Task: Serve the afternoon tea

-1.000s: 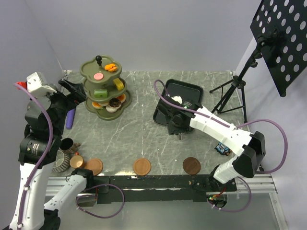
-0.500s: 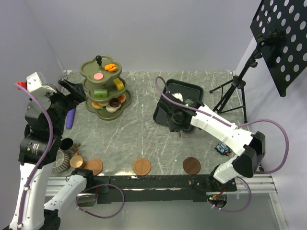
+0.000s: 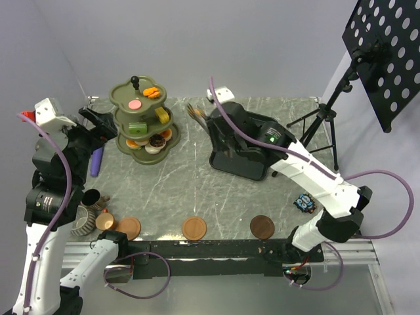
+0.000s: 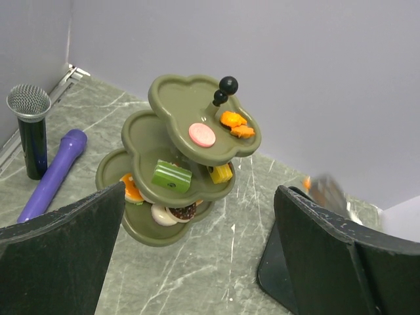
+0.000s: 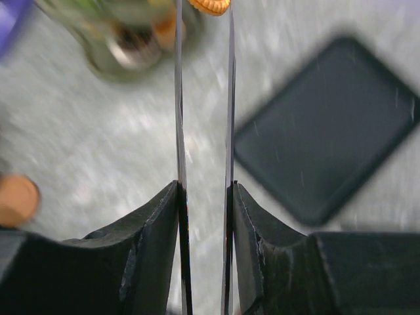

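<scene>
The olive-green three-tier stand (image 3: 140, 121) holds orange, pink, green and brown pastries at the back left; it also shows in the left wrist view (image 4: 172, 141). My right gripper (image 3: 213, 125) is shut on the metal tongs (image 3: 195, 113), raised between tray and stand. In the right wrist view my right gripper (image 5: 204, 187) grips the tongs (image 5: 178, 98), whose tips pinch an orange pastry (image 5: 210, 5). My left gripper (image 3: 98, 121) is open and empty left of the stand, as its wrist view (image 4: 197, 197) shows. The striped grey cup (image 3: 84, 220), copper cup (image 3: 105, 221) and dark cup (image 3: 92, 198) stand front left.
Three brown saucers (image 3: 128, 228) (image 3: 194, 228) (image 3: 262, 227) line the front edge. The black tray (image 3: 246, 161) lies under my right arm. A purple microphone (image 3: 97, 161) lies left of the stand. A tripod (image 3: 315, 125) stands at the right edge.
My right arm has lifted off the black tray and swung left and up toward the stand, carrying the tongs. The left arm has not moved.
</scene>
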Robot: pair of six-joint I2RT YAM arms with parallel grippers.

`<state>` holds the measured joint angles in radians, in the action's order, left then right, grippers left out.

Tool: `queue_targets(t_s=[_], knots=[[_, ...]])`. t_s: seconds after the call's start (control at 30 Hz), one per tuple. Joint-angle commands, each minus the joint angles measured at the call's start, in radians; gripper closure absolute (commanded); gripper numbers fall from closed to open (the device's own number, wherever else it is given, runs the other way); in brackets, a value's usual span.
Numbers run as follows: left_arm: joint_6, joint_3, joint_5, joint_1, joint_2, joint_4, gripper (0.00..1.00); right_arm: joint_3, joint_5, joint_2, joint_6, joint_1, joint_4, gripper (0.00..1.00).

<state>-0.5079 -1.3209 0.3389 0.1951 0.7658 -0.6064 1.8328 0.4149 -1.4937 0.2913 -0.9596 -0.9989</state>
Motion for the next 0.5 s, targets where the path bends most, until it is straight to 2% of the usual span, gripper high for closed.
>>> queue_targets(t_s=[0.0, 0.13, 0.3, 0.47], knots=[[0.032, -0.049, 0.028, -0.002, 0.001, 0.039, 0.0, 0.117, 0.038, -0.075, -0.233, -0.048, 0.331, 0.69], [0.032, -0.046, 0.037, -0.002, -0.01, 0.04, 0.0, 0.232, -0.036, -0.178, -0.337, -0.054, 0.459, 0.68], [0.026, -0.044, 0.045, -0.003, -0.02, 0.04, 0.0, 0.448, -0.077, -0.351, -0.405, -0.056, 0.418, 0.68], [0.032, -0.043, 0.064, -0.008, -0.031, 0.036, 0.0, 0.456, -0.113, -0.379, -0.419, -0.056, 0.434, 0.67]])
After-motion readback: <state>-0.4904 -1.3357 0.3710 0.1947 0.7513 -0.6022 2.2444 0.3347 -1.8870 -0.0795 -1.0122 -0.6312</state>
